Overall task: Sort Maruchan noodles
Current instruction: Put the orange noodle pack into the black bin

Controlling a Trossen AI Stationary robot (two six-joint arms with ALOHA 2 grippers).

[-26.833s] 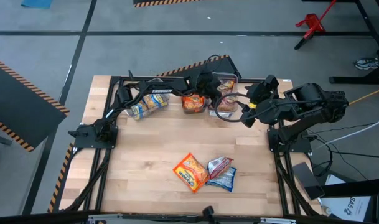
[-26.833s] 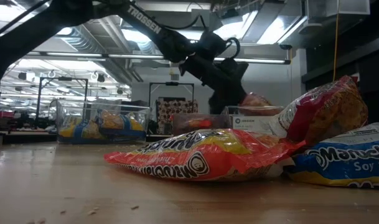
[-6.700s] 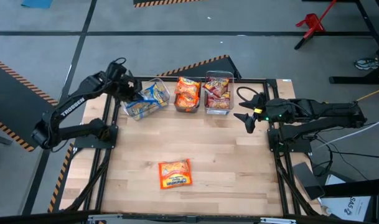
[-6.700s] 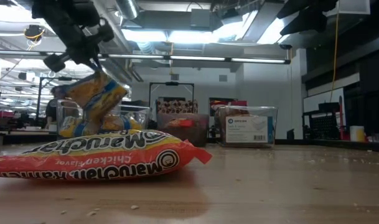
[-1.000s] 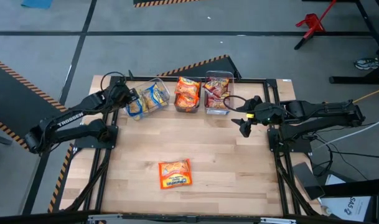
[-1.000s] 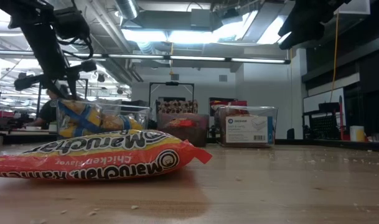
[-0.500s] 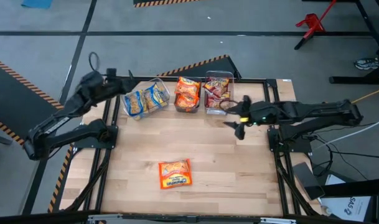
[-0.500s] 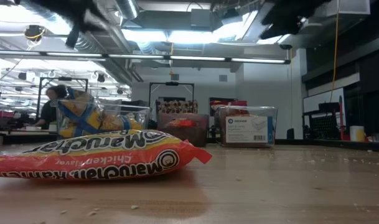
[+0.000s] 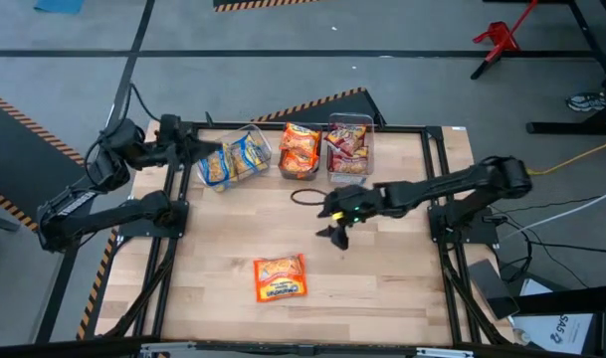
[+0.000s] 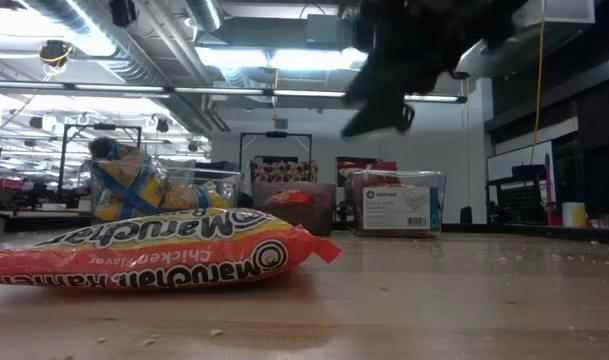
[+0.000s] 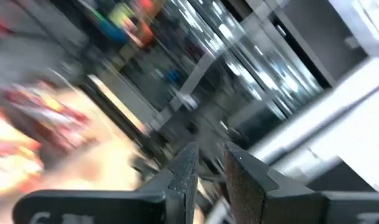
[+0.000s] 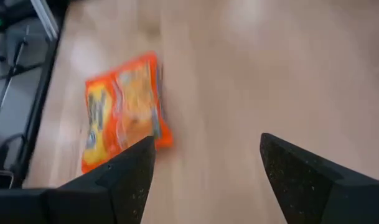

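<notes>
Lying flat mid-table: orange noodle packet (image 9: 280,277) (crinkly, yellow print); right end effector (image 9: 339,235) above, fingers wide, empty.

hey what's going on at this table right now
A two-armed robot is sorting ramen packets by colour into three clear bins at the far edge of the table. One orange packet is left lying loose on the wood. The right gripper is open, holds nothing, and is reaching out over the middle of the table toward that packet. The left gripper is empty, with its fingers close together, and sits off by the bin of blue-and-yellow packets.
</notes>
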